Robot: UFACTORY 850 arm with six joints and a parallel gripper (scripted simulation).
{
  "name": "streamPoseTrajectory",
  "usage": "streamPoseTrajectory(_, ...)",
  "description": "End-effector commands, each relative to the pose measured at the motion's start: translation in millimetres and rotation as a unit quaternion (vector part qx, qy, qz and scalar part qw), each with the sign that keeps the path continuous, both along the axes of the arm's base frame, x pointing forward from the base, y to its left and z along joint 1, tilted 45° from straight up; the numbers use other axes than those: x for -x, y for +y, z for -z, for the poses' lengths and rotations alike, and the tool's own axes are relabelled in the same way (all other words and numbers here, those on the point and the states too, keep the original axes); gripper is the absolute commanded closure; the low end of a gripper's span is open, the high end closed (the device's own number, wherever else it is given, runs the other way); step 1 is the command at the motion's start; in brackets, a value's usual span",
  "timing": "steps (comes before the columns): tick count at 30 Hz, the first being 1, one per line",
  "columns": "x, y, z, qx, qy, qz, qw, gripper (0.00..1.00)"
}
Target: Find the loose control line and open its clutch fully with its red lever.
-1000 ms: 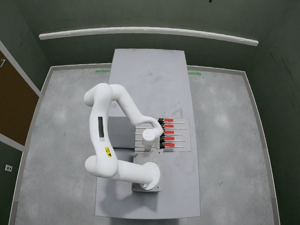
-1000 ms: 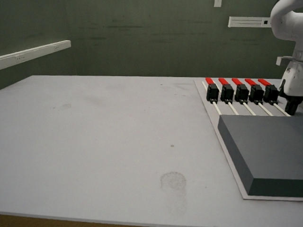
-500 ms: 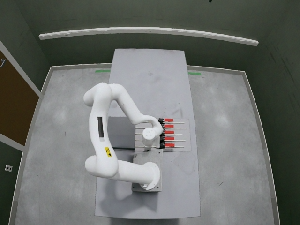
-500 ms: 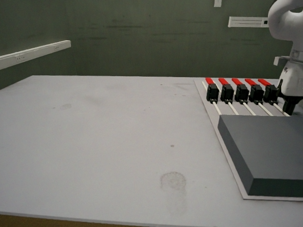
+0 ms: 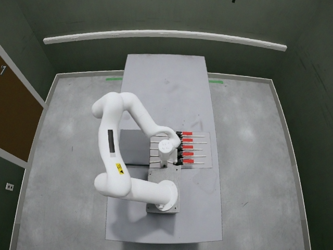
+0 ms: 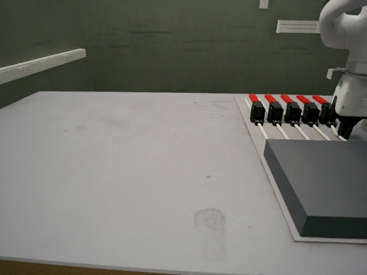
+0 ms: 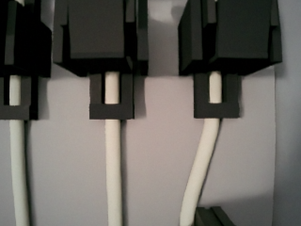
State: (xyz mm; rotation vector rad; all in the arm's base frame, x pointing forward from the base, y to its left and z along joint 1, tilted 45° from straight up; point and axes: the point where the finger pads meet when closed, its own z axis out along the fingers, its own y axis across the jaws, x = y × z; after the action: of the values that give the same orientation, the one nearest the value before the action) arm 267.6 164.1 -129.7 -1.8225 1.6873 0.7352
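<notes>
The arm covers much of the middle of the line row in the top view, and the exterior view cuts off the right part of the dark grey, flat box-shaped console (image 5: 132, 145) (image 6: 323, 174). In the wrist view, the left black block-shaped clutch (image 7: 25, 42) is cropped, and only a dark bit of the black-fingered gripper (image 5: 163, 165) (image 6: 344, 135) (image 7: 212, 217) shows at the bottom edge. The gripper is clenched, its tips just beside the slim white control line (image 5: 154, 162) (image 6: 334, 130) (image 7: 192, 193) nearest the arm's base; whether they touch it is hard to make out

That line leaves its clutch and bends sideways towards its neighbour. The four other white lines (image 5: 154, 148) (image 6: 302, 132) (image 7: 113, 165) run roughly parallel, long axes from console to clutches. Which line is loose cannot be told. The five flat red levers (image 5: 187, 147) (image 6: 287, 99) sit beyond the clutches, long axes along the lines, pointing away from the console

Your gripper (image 6: 344, 136) (image 7: 211, 211) now stands farther toward the row of black clutches, its fingertips against the nearest white line (image 6: 338, 136) (image 7: 199, 171), which now bends sideways where it previously ran straight.
</notes>
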Motion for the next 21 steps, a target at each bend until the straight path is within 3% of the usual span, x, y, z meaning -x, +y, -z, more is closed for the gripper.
streamPoseTrajectory(1, -5.6, 0.2, -0.3, 0.0, -0.001, 0.001, 1.0, 1.0)
streamPoseTrajectory(21, -14.0, 0.7, -0.6, 0.0, -0.001, 0.001, 1.0, 1.0)
